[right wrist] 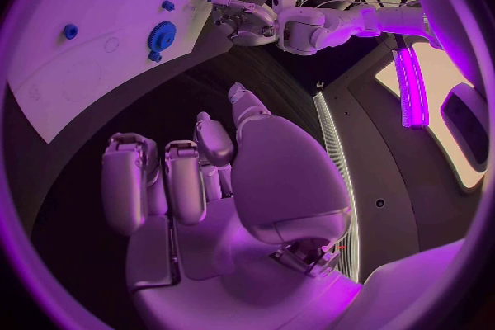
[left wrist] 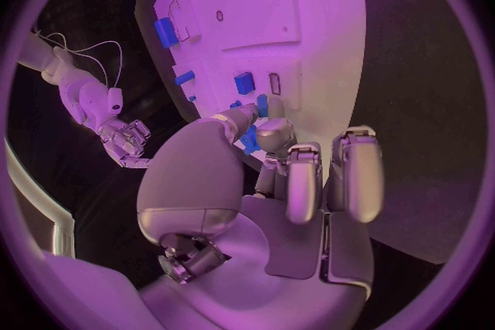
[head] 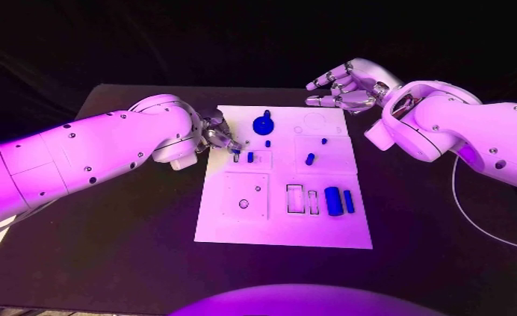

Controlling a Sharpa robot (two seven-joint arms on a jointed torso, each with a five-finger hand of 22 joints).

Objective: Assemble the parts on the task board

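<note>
The white task board (head: 282,222) lies in the middle of the black table. My left hand (head: 214,135) is at the board's left edge, and its thumb and a finger pinch a small blue part (left wrist: 251,141) just over the board. A blue gear (head: 264,123) sits near the far edge. Small blue pegs (head: 309,158) stand mid-board. Two blue cylinders (head: 334,201) lie in the near right section. My right hand (head: 347,84) hovers beyond the board's far right corner, fingers apart and loosely bent, holding nothing. The right wrist view shows the gear (right wrist: 161,35) and my left hand (right wrist: 242,16).
Rectangular recesses (head: 294,198) and a square plate with a hole (head: 244,196) mark the board's near half. Bare black table (head: 129,234) surrounds the board on the left, right and near sides. A thin white cable (head: 465,211) runs along the right.
</note>
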